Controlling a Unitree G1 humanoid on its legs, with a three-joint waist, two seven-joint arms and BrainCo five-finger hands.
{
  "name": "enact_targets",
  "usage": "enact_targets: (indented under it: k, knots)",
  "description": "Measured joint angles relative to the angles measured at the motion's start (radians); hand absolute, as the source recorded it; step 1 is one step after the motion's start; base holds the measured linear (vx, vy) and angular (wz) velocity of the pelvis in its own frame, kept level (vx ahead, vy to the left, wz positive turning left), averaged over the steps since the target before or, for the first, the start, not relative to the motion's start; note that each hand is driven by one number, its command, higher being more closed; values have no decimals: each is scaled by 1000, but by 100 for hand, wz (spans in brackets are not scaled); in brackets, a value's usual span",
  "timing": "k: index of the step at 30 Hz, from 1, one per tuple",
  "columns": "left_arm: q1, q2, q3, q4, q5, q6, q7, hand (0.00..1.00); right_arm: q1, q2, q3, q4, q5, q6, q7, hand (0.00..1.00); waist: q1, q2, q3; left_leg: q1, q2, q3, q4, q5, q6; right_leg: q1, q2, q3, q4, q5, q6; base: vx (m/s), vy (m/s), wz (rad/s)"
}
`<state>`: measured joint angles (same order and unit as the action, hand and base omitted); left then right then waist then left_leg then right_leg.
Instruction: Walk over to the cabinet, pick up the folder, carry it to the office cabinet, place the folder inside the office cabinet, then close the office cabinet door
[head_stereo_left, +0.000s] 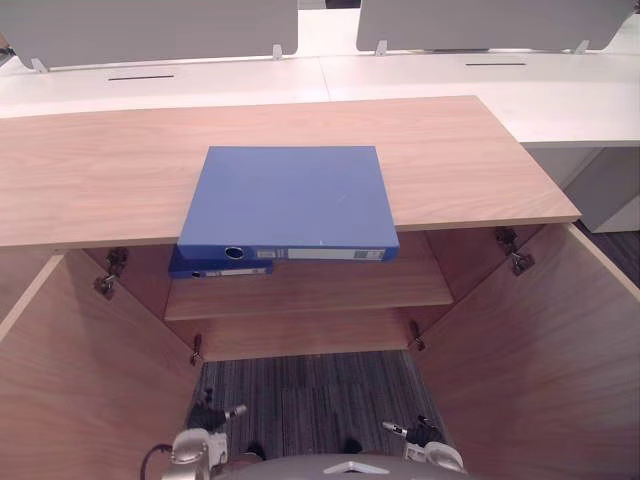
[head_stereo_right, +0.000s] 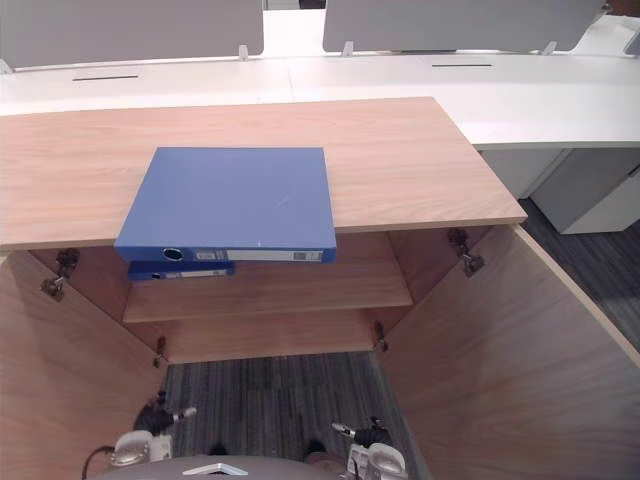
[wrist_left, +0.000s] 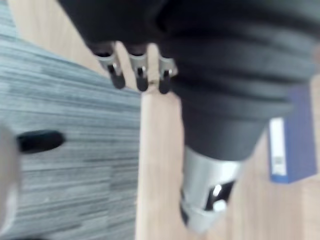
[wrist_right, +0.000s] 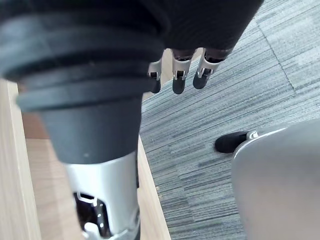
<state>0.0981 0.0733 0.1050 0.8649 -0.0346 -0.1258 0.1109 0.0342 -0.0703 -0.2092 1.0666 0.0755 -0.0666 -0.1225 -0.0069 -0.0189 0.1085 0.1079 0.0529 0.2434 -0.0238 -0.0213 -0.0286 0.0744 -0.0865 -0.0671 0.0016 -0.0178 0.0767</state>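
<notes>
Left eye view: blue folder flat on cabinet top, spine overhanging front edge | left hand, right hand hanging relaxed, empty | likely stiff, moderately heavy, smooth-covered; best clamped at overhanging spine, both sides

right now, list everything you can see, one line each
top folder: 1, blue, flat on the cabinet top, spine overhanging the front edge
shelf folder: 1, blue, on the shelf inside, just below the top folder
cabinet: 1, light wood, directly ahead
cabinet doors: 2, light wood, both swung open
desks: white, behind the cabinet
partition screens: 2, grey, standing on the desks
carpet: grey striped, between the open doors
left hand: 1, silver with dark tips, hanging over the carpet, relaxed, empty
right hand: 1, silver with dark tips, hanging over the carpet, relaxed, empty
</notes>
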Motion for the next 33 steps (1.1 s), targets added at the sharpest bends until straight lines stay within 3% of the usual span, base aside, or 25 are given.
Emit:
enact_targets:
  k: [2, 8, 15, 24, 28, 33]
  knots:
    - [52, 15, 3, -227, -1, -16, 21, 0, 13, -2, 21, -38, -3, -4, -8, 0, 1, 0, -1, 1, -8, -7, -17, 11, 4, -4, -7, -2, -8, 2, 3, -86, 12, 4]
    - [161, 16, 45, -654, -3, -74, 56, 0, 37, -9, 47, -77, -2, -18, -19, 0, 1, 10, -6, 2, -33, -43, -34, 20, 17, 5, -24, -17, -19, 10, 17, -18, 28, 8]
    - [182, 15, 52, -840, -2, -114, 102, 0, 42, -13, 68, -78, -3, -18, -18, 0, 14, 13, -12, 39, -42, -81, -53, 26, 24, 66, -31, -56, -39, 11, 16, 10, -4, 14]
    - [190, 43, 52, -1033, 6, -154, 105, 0, 43, -19, 90, -77, -4, -18, -17, 0, 19, 13, -16, 54, -41, -99, -54, 35, 25, 81, -30, -68, -24, -3, 0, -40, -19, 7]
    - [163, 113, 51, -1104, 121, -159, 140, 0, 43, -21, 115, -74, -5, -18, -17, 0, 15, 13, -20, 52, -40, -107, -59, 42, 26, 84, -30, -76, -24, -3, 0, -67, -22, 6]
    - [123, 165, 24, -1130, 180, -160, 147, 0, 41, -21, 133, -69, -6, -20, -16, 0, 9, 9, -30, 52, -40, -107, -61, 43, 24, 83, -30, -75, -29, -3, 0, -27, -5, 0]
